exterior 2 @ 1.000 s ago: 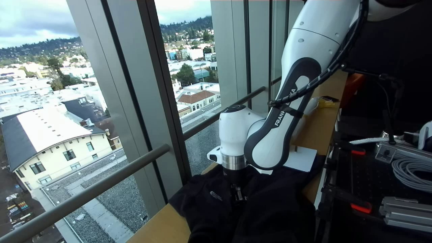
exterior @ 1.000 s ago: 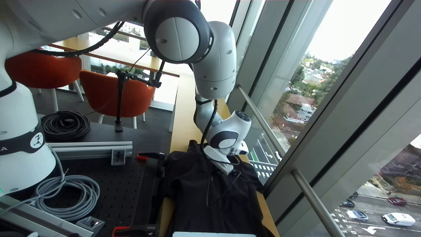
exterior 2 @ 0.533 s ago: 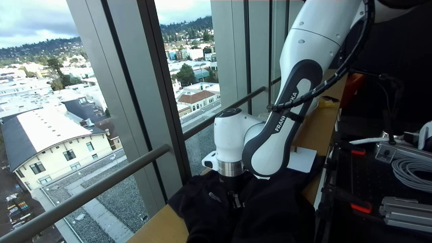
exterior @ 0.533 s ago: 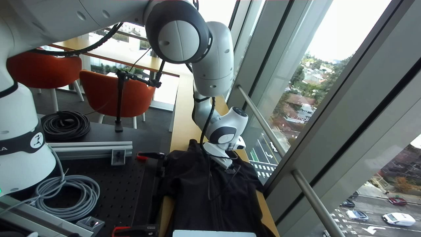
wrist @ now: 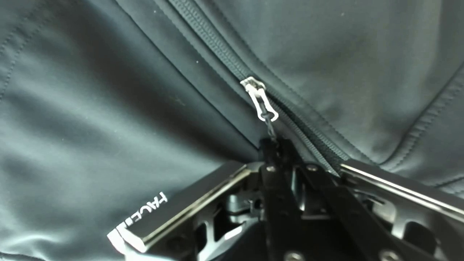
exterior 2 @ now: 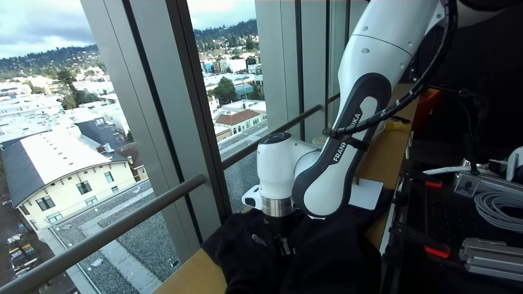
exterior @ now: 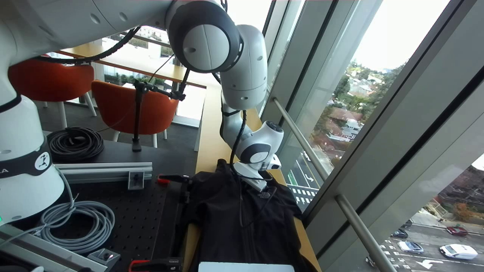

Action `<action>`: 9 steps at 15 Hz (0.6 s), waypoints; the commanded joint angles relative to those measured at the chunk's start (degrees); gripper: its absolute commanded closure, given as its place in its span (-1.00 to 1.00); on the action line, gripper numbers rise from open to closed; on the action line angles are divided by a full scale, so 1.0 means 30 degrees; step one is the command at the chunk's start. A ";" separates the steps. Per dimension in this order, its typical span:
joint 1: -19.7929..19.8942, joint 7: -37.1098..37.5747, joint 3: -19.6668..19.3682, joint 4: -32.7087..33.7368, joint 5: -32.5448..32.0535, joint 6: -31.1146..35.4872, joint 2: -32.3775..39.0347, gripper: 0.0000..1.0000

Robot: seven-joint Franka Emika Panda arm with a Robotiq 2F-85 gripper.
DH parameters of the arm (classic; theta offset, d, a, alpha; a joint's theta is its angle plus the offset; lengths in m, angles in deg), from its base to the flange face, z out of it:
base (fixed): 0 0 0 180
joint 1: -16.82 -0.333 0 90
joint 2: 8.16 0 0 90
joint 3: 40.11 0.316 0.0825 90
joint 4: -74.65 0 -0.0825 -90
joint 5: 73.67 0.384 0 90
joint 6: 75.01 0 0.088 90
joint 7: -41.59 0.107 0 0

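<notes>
1. Tall grey metal window frames (exterior: 412,105) rise on the right in an exterior view, beside a long pale wooden table (exterior: 209,143) that runs from near to far.
2. Across this table lies a black cloth jacket (exterior: 223,226); small white lettering (wrist: 145,208) on it shows to the left of my claw (wrist: 277,143) in the wrist view.
3. I have my jaws drawn together, narrow, pinching a thin dark cord (wrist: 269,128); whether I also touch the jacket itself, I cannot tell.
4. That cord links me to a looped silver metal zipper slider (wrist: 254,85), just to the far side of me on the jacket.
5. To the slider's far left the dark zip teeth (wrist: 209,34) mesh; to its near right they stand parted.
6. At the jacket's near end in an exterior view, I see the edge of a flat white board (exterior: 245,268).
7. On the left, a coil of grey cable (exterior: 79,245) rests on a black perforated panel (exterior: 140,223); a coil of black cable (exterior: 75,151) lies farther off.
8. Two orange chairs (exterior: 113,105) stand far left.
</notes>
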 commanded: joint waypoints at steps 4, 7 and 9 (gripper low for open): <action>0.0083 -0.0441 0.0732 0.0608 -0.0154 -0.0395 -0.0191 0.96; 0.0115 -0.0564 0.0908 0.0633 -0.0135 -0.0347 -0.0545 0.96; 0.0151 -0.0634 0.1056 0.0636 -0.0107 -0.0296 -0.0677 0.96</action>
